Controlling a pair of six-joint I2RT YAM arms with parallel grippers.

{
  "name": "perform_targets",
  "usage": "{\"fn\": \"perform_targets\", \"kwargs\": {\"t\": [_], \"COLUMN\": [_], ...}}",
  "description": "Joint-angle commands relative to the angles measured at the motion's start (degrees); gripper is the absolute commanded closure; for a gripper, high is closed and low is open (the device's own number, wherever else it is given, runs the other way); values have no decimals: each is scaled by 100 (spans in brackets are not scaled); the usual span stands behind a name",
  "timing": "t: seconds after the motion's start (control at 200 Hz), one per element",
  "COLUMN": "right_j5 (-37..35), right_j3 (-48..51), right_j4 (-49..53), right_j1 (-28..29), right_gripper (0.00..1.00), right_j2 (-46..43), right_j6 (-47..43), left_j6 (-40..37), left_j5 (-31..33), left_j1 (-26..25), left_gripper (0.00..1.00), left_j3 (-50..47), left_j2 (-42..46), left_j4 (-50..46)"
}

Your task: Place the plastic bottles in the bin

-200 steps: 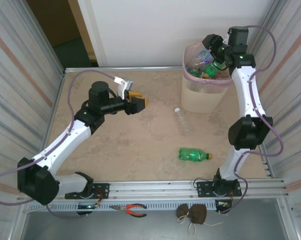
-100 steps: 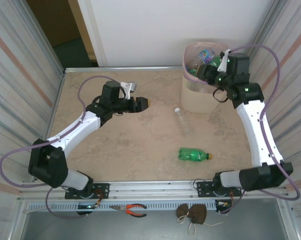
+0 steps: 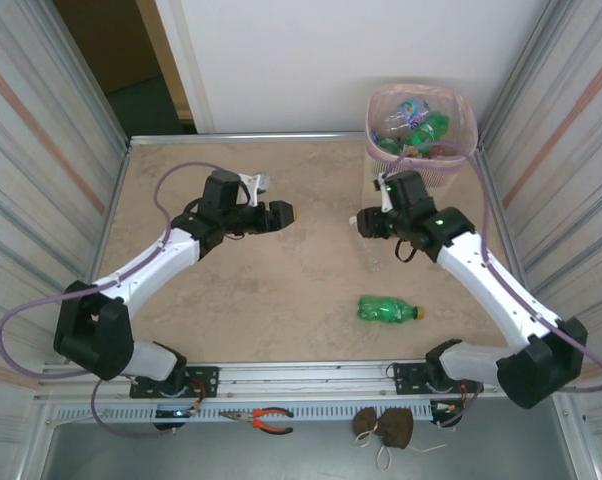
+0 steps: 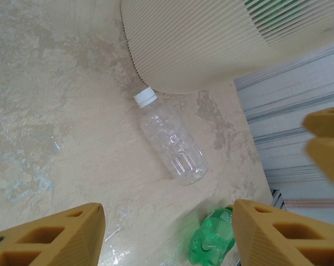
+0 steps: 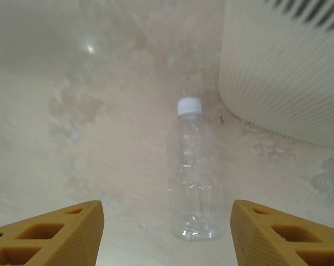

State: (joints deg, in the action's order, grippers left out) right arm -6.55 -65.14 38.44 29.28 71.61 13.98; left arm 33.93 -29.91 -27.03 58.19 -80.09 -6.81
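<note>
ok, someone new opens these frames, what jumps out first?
The beige bin in the far right corner, loaded with bottles. Next, the right gripper hangs open over a clear bottle that lies beside the bin, cap end nearest it. A green bottle lies on its side nearer the front, and the left gripper is open, off to the left.

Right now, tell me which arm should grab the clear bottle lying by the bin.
Right. The right gripper hangs right above the clear bottle, jaws open to either side of it; the left gripper is open too but farther away.
</note>
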Motion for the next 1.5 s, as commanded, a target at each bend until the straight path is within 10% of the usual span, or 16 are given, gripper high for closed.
{"fn": "perform_targets", "kwargs": {"t": [0.0, 0.762, 1.493], "right_j5": [-774, -1624, -1139], "right_j3": [119, -648, -719], "right_j4": [-204, -231, 5], "right_j1": [274, 531, 602], "right_gripper": [38, 24, 38], "right_j2": [444, 3285, 2869], "right_j6": [-361, -633, -348], "left_j6": [-4, -89, -33], "left_j5": [130, 293, 336], "left_j1": [130, 478, 595], "left_gripper": [38, 38, 38], "left_j3": [-156, -433, -590], "left_j2": [355, 801, 998], "left_j4": [-139, -452, -459]}}
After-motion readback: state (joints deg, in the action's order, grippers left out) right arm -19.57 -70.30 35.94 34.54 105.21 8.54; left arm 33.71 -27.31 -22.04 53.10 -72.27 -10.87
